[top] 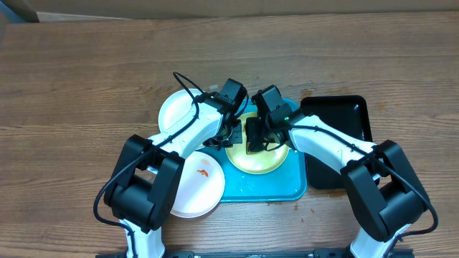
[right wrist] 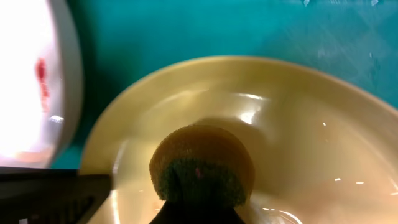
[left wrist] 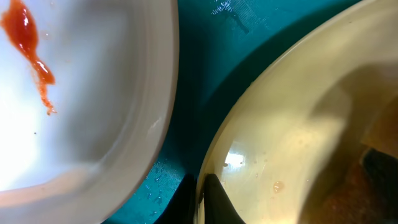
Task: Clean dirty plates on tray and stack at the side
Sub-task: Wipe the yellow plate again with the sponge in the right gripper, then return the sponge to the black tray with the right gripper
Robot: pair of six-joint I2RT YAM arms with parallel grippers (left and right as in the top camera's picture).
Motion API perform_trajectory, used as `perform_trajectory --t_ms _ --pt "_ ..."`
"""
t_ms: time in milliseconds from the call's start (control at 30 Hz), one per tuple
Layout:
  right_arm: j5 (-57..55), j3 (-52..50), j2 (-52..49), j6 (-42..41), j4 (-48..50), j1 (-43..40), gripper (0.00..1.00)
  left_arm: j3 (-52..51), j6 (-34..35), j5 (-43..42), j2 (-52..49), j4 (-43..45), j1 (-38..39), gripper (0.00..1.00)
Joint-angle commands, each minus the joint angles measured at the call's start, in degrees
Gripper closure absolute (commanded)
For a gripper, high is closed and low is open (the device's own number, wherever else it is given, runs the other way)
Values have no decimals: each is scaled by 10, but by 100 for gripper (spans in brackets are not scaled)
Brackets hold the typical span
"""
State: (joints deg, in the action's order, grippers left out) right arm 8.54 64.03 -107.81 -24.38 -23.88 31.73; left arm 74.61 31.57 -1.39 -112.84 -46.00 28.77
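Yellow-green plate point(top: 262, 156) on tray point(top: 287, 190), directly beneath right jaws clamped on sponge point(right wrist: 202, 167); left jaws pinch its left rim. I judge right arm nearer centre.

The wood-grain surface point(top: 86, 72) carries a turquoise tray point(top: 276, 190) near its middle. A black tray point(top: 344, 115) lies just beside it on the right. A white plate point(top: 174, 111) sits off the turquoise tray's upper-left corner. A smeared plate point(top: 197, 183) lies at its left edge, overlapping the rim.
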Motion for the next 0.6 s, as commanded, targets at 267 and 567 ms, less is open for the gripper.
perform_trajectory --t_ms 267,567 --pt "-131 -8 1 -11 48 3 96 -6 3 14 -12 -1 -3 96" --pt "-134 52 15 -12 3 -27 96 -6 2 14 -12 -3 -3 96"
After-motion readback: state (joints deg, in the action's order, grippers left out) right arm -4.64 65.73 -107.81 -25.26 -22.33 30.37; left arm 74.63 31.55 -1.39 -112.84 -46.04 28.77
